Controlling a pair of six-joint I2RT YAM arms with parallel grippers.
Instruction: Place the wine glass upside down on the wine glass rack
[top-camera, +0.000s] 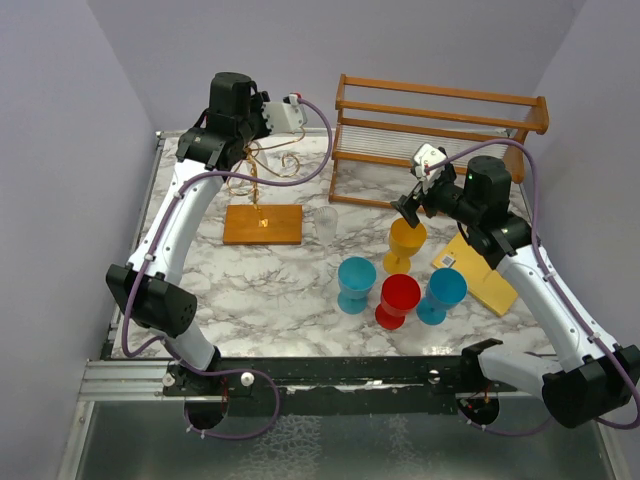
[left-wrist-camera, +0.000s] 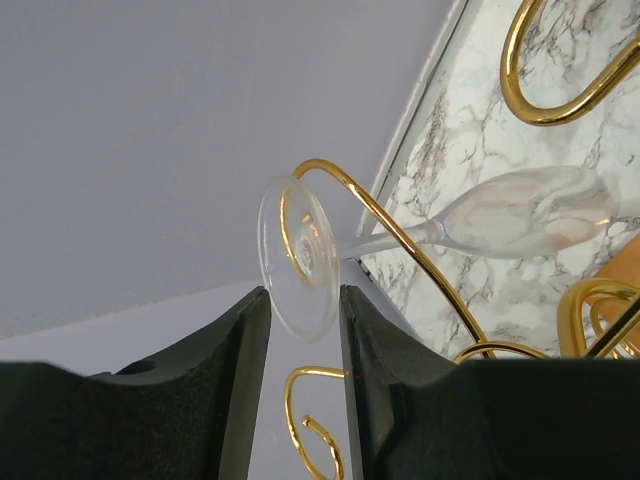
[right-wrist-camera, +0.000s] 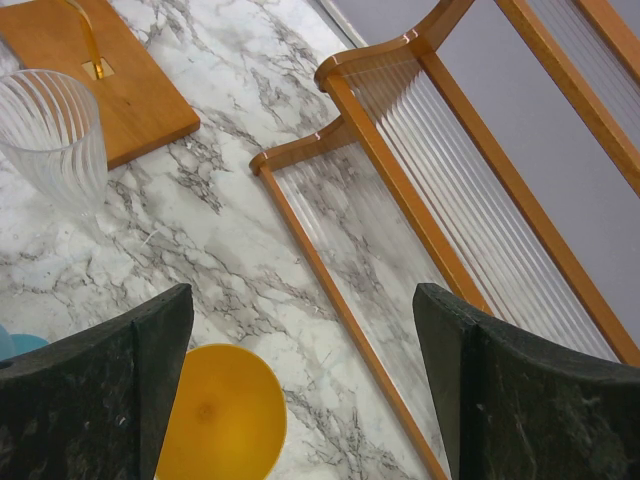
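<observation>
Straddling the wine glass (left-wrist-camera: 520, 215) foot, left fingers (left-wrist-camera: 200, 385) (stem on rack (top-camera: 262, 223)).

Clear, smooth glass in the wine glass (left-wrist-camera: 300, 255). Glossy gold metal wire and smooth orange-brown wood in the wine glass rack (left-wrist-camera: 400, 242). Polished marble-patterned table (right-wrist-camera: 230, 250). Varnished wood on the slatted shelf rack (right-wrist-camera: 405, 200). Ribbed clear tumbler (right-wrist-camera: 55, 130). Smooth yellow plastic goblet (right-wrist-camera: 222, 415).

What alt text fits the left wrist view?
A clear wine glass has its stem hooked in a curled arm of the thin gold wire rack, its round foot between the black fingers of the left gripper; contact is unclear. Beyond lies white marble tabletop.
</observation>
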